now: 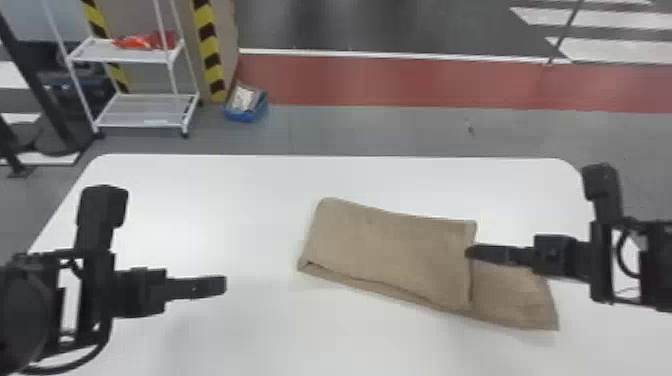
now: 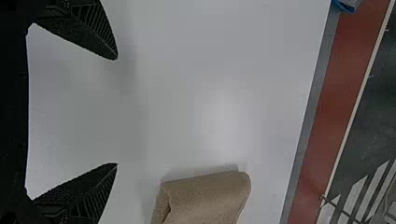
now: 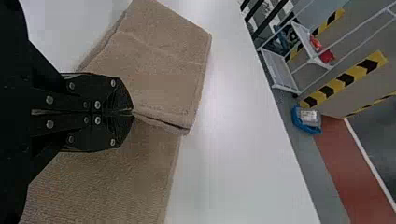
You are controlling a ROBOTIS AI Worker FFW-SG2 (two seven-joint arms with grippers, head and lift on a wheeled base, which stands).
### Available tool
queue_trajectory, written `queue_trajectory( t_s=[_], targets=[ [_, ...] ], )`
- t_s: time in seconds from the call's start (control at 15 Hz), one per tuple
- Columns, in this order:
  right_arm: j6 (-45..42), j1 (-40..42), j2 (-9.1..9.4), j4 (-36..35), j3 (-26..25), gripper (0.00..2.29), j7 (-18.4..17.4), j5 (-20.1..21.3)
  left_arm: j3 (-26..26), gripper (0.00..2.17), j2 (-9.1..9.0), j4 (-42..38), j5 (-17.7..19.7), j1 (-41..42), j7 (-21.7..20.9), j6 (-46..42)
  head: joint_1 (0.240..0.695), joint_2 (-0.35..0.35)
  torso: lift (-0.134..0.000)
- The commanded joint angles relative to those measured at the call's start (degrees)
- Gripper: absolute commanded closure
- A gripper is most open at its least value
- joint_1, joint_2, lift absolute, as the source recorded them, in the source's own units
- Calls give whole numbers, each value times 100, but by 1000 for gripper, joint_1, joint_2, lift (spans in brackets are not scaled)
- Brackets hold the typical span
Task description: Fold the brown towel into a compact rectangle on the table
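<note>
The brown towel [image 1: 385, 250] lies on the white desk [image 1: 215, 200], right of the middle. One part is folded over, and a single flat bit pokes out on the right side. The right gripper [image 1: 468, 252] is pinching the edge of the top part. The left gripper [image 1: 224, 286] is wide open over the desk, well apart from the towel.

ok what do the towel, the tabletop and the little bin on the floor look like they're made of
The brown towel looks like soft matte cloth, perhaps terry, given its fine nap and bending folds. The tabletop seems a smooth, hard laminate or plastic, white with a soft sheen. The blue bin is probably plastic, judging by its even colour.
</note>
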Motion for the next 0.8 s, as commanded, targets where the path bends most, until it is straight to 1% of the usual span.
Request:
queue_trajectory(
  t_s=[0.0, 0.2, 0.27, 0.33, 0.4, 0.53, 0.6, 0.73],
  targets=[
    [29, 55, -11, 188, -44, 1183, -1, -39, -48, 66, 2, 11, -29, -16, -5, 24, 695, -72, -124],
    [29, 11, -20, 136, -97, 1183, -1, -100, -92, 66, -7, 20, -64, -42, -5, 24, 695, -80, -124],
    [29, 28, -11, -5, -105, 1187, -1, -153, -127, 66, 2, 20, -73, -60, 3, 24, 695, -81, -124],
    [29, 99, -11, -304, -176, 1183, -1, -320, -145, 66, 2, 29, -82, -95, 3, 24, 695, -83, -124],
    [29, 222, -11, -699, -404, 1183, -1, -557, -154, 66, -7, 55, -99, -139, 3, 24, 695, -83, -124],
    [29, 617, -37, -1130, -765, 1183, -1, -900, -206, 66, -7, 64, -134, -174, 3, 24, 695, -79, -124],
    [29, 837, -55, -1183, -923, 1183, -1, -1032, -241, 66, -7, 99, -134, -183, 3, 24, 695, -80, -124],
    [29, 1118, -73, -1095, -1037, 1183, 17, -1032, -338, 66, -7, 152, -161, -227, 3, 24, 695, -99, -124]
  ],
)
